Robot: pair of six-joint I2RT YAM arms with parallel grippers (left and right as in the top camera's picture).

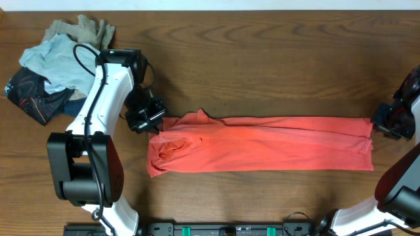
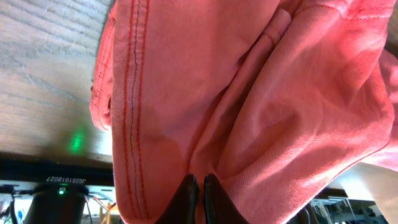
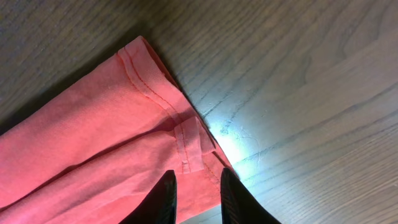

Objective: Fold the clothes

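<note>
Coral-red short-sleeved cotton T-shirt (image 1: 275, 141) already folded lengthwise into band, 9 to 3 o'clock; crosswise folds probably left. Left end effector (image 2: 199, 182) pinching 9 o'clock end; right end effector (image 3: 196, 177) part-open astride 3 o'clock corner.

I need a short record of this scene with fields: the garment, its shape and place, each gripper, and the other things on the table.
garment: coral-red cotton T-shirt
shape: folded into a long strip, lying left to right
surface: brown wooden table
left gripper: at the strip's left end, fingers closed on the fabric
right gripper: at the strip's right end, fingers apart over the hemmed corner
other: heap of light-blue, tan and dark patterned garments, at the far left corner, apart from the T-shirt
</note>
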